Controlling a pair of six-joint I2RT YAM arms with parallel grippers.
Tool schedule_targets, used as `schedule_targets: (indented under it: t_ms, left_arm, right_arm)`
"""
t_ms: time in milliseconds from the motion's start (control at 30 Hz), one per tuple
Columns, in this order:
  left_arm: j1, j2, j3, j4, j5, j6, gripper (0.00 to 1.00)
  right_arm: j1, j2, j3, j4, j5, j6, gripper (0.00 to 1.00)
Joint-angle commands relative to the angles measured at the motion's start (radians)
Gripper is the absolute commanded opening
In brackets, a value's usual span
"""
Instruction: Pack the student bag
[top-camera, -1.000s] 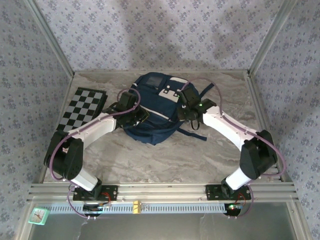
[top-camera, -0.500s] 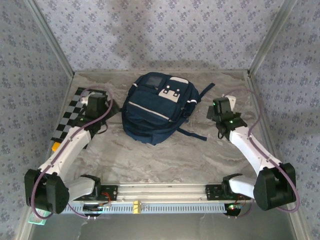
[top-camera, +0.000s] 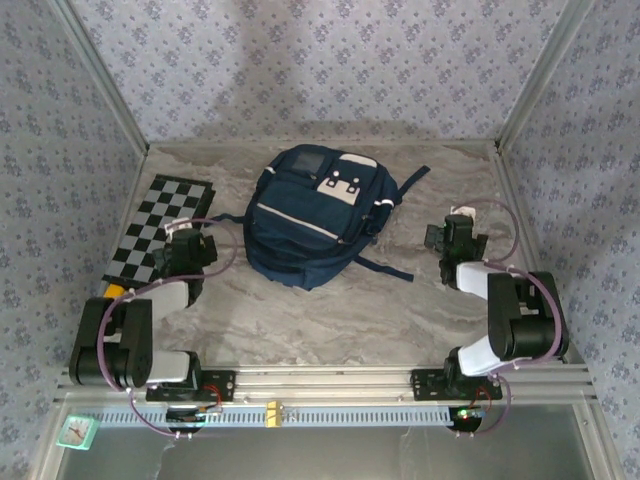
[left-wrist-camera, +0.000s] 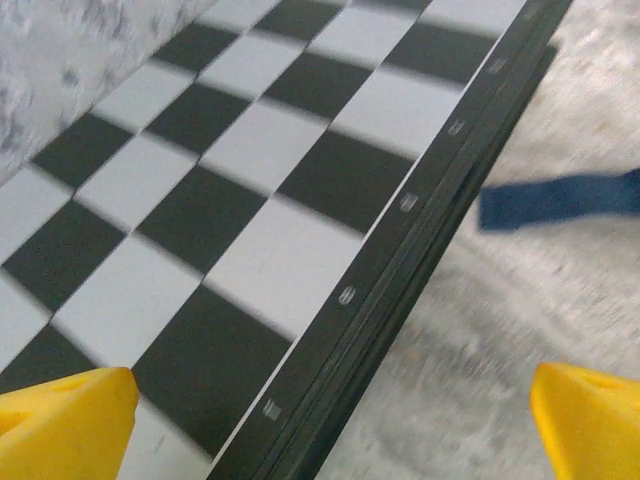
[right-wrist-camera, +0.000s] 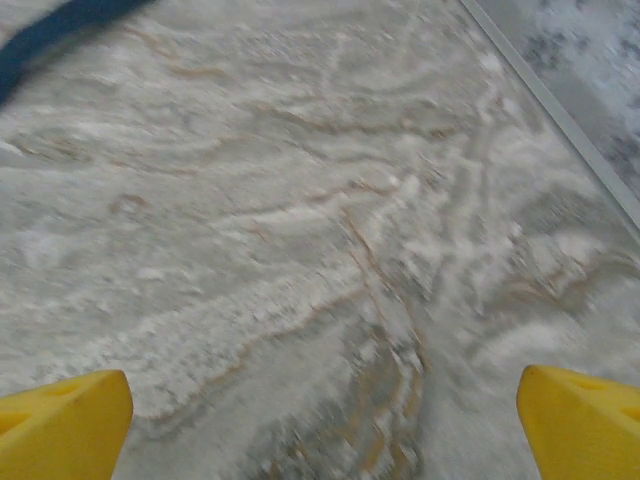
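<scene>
The student bag (top-camera: 315, 215), navy blue with white patches, lies flat in the middle of the table with nothing gripping it. My left gripper (top-camera: 188, 238) hangs low to its left, over the right edge of a chessboard (top-camera: 158, 222). In the left wrist view its yellow fingertips (left-wrist-camera: 62, 420) stand far apart, so the left gripper (left-wrist-camera: 330, 430) is open and empty above the board's dark rim (left-wrist-camera: 400, 270). A blue strap (left-wrist-camera: 560, 198) shows beyond. My right gripper (top-camera: 446, 236) sits right of the bag; in its wrist view the right gripper (right-wrist-camera: 320, 430) is open over bare marble.
A strap end (right-wrist-camera: 50, 30) of the bag reaches into the right wrist view's top left. The metal frame rail (right-wrist-camera: 560, 110) and patterned wall run close on the right. A small yellow object (top-camera: 115, 290) lies by the chessboard's near corner.
Both arms have pulled away from the bag, outward and back toward their bases. Both grippers have opened and let go of the bag, which now lies flatter.
</scene>
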Motion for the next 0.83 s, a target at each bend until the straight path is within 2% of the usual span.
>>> schedule_targets:
  t_ms: [0, 67, 100, 167, 233, 267, 800]
  left_arm:
    - [0.011, 0.057, -0.038, 0.344, 0.137, 0.111, 1.0]
    - [0.012, 0.112, -0.039, 0.387, 0.183, 0.128, 1.0]
    - [0.012, 0.144, -0.044, 0.426, 0.205, 0.136, 1.0]
    - [0.015, 0.203, -0.019, 0.443, 0.208, 0.137, 1.0]
    - [0.056, 0.183, 0.02, 0.325, 0.232, 0.085, 1.0]
    - [0.07, 0.189, 0.009, 0.363, 0.246, 0.08, 1.0]
    - [0.069, 0.185, 0.01, 0.352, 0.242, 0.078, 1.0]
  right_arm:
    - [-0.029, -0.001, -0.067, 0.225, -0.192, -0.089, 1.0]
    - [-0.029, 0.044, -0.128, 0.376, -0.233, -0.109, 1.0]
    - [-0.029, 0.052, -0.129, 0.391, -0.233, -0.106, 1.0]
    - [-0.044, 0.034, -0.111, 0.317, -0.257, -0.097, 1.0]
    - [-0.039, 0.034, -0.114, 0.328, -0.244, -0.101, 1.0]
    - [-0.037, 0.033, -0.118, 0.33, -0.244, -0.101, 1.0]
    - [-0.044, 0.033, -0.116, 0.333, -0.259, -0.099, 1.0]
